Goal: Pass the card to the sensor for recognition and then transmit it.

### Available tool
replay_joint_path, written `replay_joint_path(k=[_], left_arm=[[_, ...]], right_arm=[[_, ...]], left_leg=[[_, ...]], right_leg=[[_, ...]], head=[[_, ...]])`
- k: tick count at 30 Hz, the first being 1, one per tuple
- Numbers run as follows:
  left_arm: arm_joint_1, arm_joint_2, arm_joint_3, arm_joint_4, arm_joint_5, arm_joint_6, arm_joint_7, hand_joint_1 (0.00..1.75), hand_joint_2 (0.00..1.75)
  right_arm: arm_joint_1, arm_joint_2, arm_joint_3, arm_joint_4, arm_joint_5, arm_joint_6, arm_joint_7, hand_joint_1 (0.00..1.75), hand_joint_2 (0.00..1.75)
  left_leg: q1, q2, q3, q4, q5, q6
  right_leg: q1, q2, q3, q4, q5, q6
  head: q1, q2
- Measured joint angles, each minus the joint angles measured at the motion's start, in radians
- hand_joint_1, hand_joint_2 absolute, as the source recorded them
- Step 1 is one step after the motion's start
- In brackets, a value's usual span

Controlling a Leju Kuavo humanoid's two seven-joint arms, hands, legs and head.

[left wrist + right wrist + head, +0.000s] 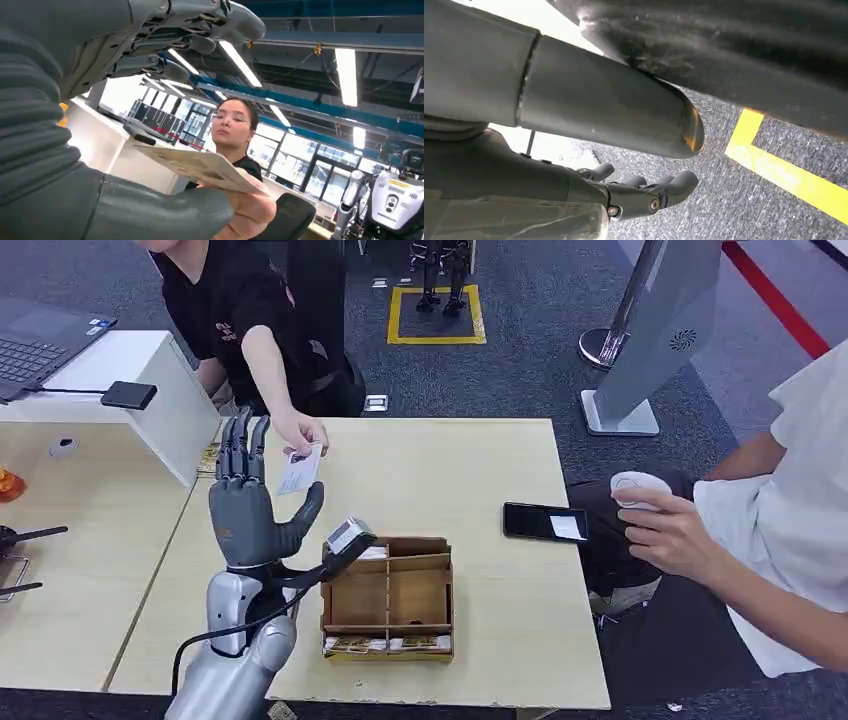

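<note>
My left hand (pixel 250 505) is raised upright over the table's left side, fingers spread and thumb out to the side. A person in black across the table holds a white card (pixel 298 472) by its top edge in the gap between my fingers and thumb. In the left wrist view the card (pixel 200 167) lies just above my thumb (pixel 150 215), pinched by the person's hand (pixel 250 210), with my fingers (pixel 190 30) spread well above it. My wrist camera sits on a bracket just right of my wrist. My right hand (pixel 644 195) hangs over the floor, holding nothing.
A wooden compartment box (pixel 390 602) with cards along its near edge stands by my wrist camera. A black phone (pixel 545 522) lies to the right. A second person sits at the right holding a white object (pixel 640 486). A laptop (pixel 30 355) sits on a white riser at the left.
</note>
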Motion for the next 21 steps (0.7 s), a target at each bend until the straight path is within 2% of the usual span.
replay_joint_path(k=[1, 2, 4, 7, 21], left_arm=[[0.000, 0.000, 0.001, 0.000, -0.005, 0.000, 0.002, 1.45, 1.75], [0.000, 0.000, 0.003, 0.000, -0.009, 0.000, 0.004, 1.52, 1.75], [0.000, 0.000, 0.009, 0.000, -0.012, 0.000, 0.006, 1.52, 1.75], [0.003, 0.000, 0.012, 0.000, -0.028, 0.000, 0.010, 1.75, 1.75], [0.016, 0.002, 0.014, 0.000, -0.028, 0.001, 0.011, 1.75, 1.75]], right_arm=[[0.000, 0.000, 0.000, 0.000, 0.000, 0.000, 0.000, 0.00, 0.00], [0.000, 0.000, 0.000, 0.001, 0.000, 0.000, 0.000, 0.00, 0.00], [0.000, -0.001, 0.000, 0.002, 0.000, -0.002, 0.000, 0.00, 0.00], [0.000, -0.001, 0.000, 0.003, 0.000, -0.003, 0.000, 0.00, 0.00], [0.001, -0.002, 0.000, 0.005, -0.002, -0.008, -0.005, 0.00, 0.00]], left_leg=[[0.000, 0.000, 0.000, 0.000, 0.000, 0.000], [0.000, 0.000, 0.000, 0.000, 0.000, 0.000], [0.000, 0.000, 0.000, 0.000, 0.000, 0.000], [0.000, 0.000, 0.000, 0.000, 0.000, 0.000], [0.000, 0.000, 0.000, 0.000, 0.000, 0.000]], right_leg=[[0.000, 0.000, 0.000, 0.000, 0.000, 0.000], [0.000, 0.000, 0.000, 0.000, 0.000, 0.000], [0.000, 0.000, 0.000, 0.000, 0.000, 0.000], [0.000, 0.000, 0.000, 0.000, 0.000, 0.000], [0.000, 0.000, 0.000, 0.000, 0.000, 0.000]], head=[[0.000, 0.000], [0.000, 0.000], [0.000, 0.000], [0.000, 0.000], [0.000, 0.000]])
